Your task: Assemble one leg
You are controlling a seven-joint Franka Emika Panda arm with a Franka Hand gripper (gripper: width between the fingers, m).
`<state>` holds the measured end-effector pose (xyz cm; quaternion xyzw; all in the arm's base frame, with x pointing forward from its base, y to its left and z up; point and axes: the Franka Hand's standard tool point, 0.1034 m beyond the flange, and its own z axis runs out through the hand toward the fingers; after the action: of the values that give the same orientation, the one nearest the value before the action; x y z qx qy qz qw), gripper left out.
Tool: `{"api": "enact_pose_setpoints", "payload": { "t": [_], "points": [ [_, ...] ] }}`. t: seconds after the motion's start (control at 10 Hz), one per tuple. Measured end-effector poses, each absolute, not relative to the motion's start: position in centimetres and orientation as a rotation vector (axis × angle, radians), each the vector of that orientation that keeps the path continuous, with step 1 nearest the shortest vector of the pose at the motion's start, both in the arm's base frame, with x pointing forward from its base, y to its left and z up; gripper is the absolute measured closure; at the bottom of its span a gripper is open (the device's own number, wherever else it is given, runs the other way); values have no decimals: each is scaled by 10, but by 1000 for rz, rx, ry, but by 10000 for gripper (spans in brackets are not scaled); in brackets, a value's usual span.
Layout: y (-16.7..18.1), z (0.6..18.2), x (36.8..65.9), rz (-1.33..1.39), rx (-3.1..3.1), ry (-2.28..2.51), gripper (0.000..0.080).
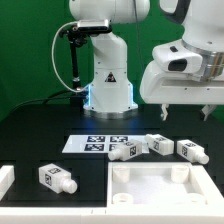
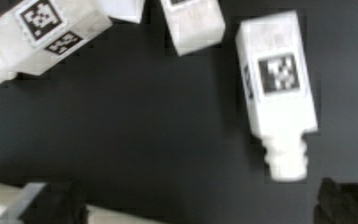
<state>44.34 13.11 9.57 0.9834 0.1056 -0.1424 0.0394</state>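
Several white legs with black-and-white tags lie on the black table. In the exterior view three lie in a row behind the panel: one [image 1: 122,150], one [image 1: 158,143] and one [image 1: 190,150]. A fourth leg [image 1: 58,178] lies apart toward the exterior view's left. My gripper [image 1: 185,113] hangs open and empty above the row. In the wrist view one leg [image 2: 274,90] lies lengthwise with its stub end [image 2: 288,160] toward the fingers. Two more legs [image 2: 43,40] [image 2: 190,22] lie farther off. My gripper [image 2: 202,208] is open, and nothing is between its dark fingertips [image 2: 51,205].
A large flat white panel with a raised rim [image 1: 165,172] lies at the front. A pale edge of it [image 2: 114,215] shows near one finger. The marker board [image 1: 92,143] lies behind the legs. A white part [image 1: 5,180] sits at the exterior view's left edge. The robot base [image 1: 108,80] stands behind.
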Motion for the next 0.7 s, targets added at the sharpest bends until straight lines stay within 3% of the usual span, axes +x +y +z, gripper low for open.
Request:
{"api": "enact_pose_setpoints", "payload": {
  "t": [0.4, 0.5, 0.7],
  "points": [
    [129, 93, 439, -483, 3004, 314, 151],
    [125, 85, 433, -520, 2990, 328, 151],
    [120, 78, 407, -816, 2858, 318, 151]
  ]
}}
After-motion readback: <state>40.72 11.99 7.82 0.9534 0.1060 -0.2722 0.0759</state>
